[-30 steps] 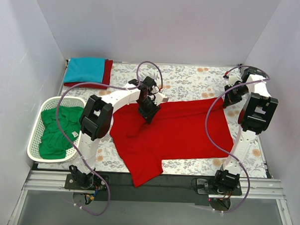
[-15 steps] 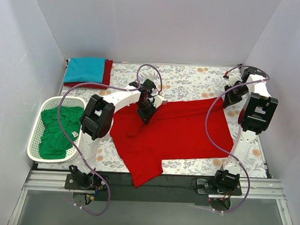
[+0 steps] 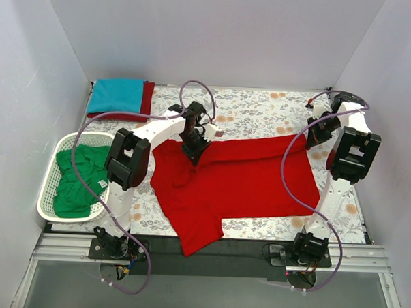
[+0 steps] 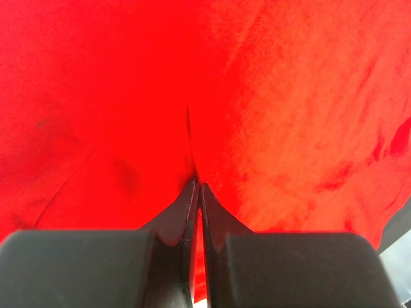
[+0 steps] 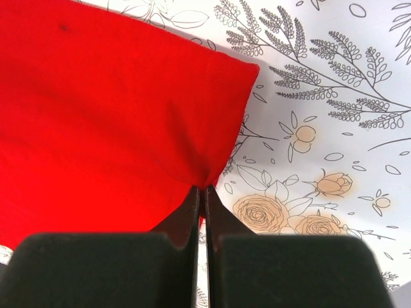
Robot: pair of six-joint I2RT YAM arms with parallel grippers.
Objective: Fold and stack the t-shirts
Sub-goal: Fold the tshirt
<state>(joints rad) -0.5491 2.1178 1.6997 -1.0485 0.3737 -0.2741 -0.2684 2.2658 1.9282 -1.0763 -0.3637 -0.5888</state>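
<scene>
A bright red t-shirt (image 3: 238, 179) lies spread across the middle of the table, one part hanging over the front edge. My left gripper (image 3: 191, 148) is shut on a pinch of its cloth (image 4: 270, 109) near the far left edge. My right gripper (image 3: 314, 136) is shut on the shirt's far right corner (image 5: 218, 128). A teal blue shirt (image 3: 116, 95) lies folded on a darker red shirt (image 3: 146, 102) at the far left corner. A green shirt (image 3: 78, 179) lies crumpled in the basket.
The white lattice basket (image 3: 47, 188) stands at the left edge. A flowered cloth (image 3: 255, 112) covers the table; it also shows in the right wrist view (image 5: 334, 128). Grey walls close in at the left, back and right.
My left gripper has moved slightly left and shut on its pinch of the red shirt. The right arm has not moved.
</scene>
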